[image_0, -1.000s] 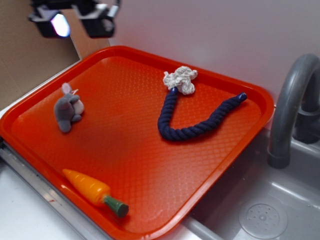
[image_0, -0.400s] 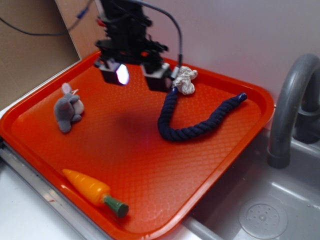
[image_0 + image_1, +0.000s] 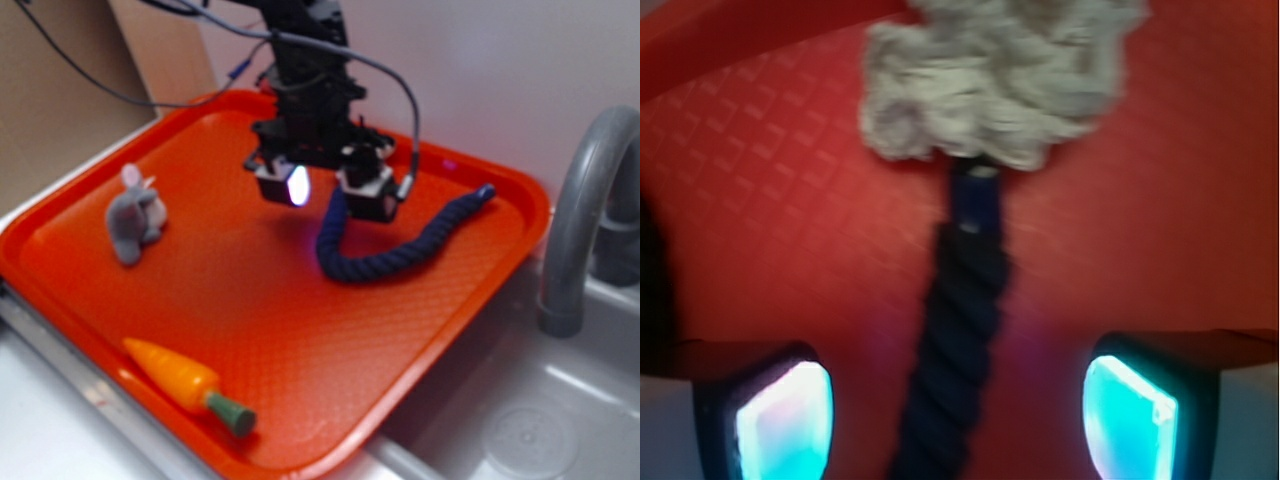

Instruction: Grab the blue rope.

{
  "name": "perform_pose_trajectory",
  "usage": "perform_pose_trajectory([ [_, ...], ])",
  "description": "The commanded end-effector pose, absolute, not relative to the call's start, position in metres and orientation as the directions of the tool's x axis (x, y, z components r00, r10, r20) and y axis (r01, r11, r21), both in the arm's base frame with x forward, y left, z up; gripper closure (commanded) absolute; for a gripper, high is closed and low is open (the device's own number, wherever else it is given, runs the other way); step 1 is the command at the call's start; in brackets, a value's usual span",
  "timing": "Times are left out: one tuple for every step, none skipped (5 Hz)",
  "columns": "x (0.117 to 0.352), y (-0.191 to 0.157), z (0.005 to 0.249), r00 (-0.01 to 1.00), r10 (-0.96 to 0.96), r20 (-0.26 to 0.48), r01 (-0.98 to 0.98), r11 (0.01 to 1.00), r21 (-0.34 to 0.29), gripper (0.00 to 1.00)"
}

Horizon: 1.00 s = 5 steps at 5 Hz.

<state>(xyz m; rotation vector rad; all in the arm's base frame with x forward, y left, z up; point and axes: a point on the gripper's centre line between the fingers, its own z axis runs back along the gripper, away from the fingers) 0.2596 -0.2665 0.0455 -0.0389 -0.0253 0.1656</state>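
Observation:
The blue rope (image 3: 400, 255) lies in a V on the orange tray (image 3: 250, 330), one end reaching toward the back right rim. A crumpled off-white cloth by its other end shows in the wrist view; in the exterior view the gripper hides it. My gripper (image 3: 325, 190) is open and hangs over the rope's left arm just below the cloth. In the wrist view the navy rope (image 3: 955, 340) runs between my two lit fingertips (image 3: 785, 425), with clear gaps on both sides. The gripper (image 3: 955, 420) holds nothing.
A small grey plush bunny (image 3: 133, 222) sits at the tray's left. An orange toy carrot (image 3: 185, 382) lies near the front rim. A grey faucet (image 3: 580, 220) and sink basin (image 3: 520, 420) stand at the right. Cardboard (image 3: 60, 90) stands behind at the left.
My gripper has come down from the upper left and moved right, from beside the cloth to over the rope's left arm. The rope, bunny and carrot have not moved.

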Motion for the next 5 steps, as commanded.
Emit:
perform_pose_trajectory([
  [0.255, -0.289, 0.048, 0.992, 0.123, 0.037, -0.122, 0.992, -0.021, 0.00],
  [0.251, -0.288, 0.045, 0.994, 0.102, 0.027, -0.103, 0.994, 0.039, 0.51],
  [0.250, -0.284, 0.057, 0.993, 0.108, 0.039, -0.109, 0.994, 0.028, 1.00],
  [0.251, -0.272, 0.071, 0.988, 0.143, 0.056, -0.143, 0.990, -0.006, 1.00],
  [0.254, -0.261, 0.080, 0.991, 0.122, 0.050, -0.121, 0.992, -0.021, 1.00],
])
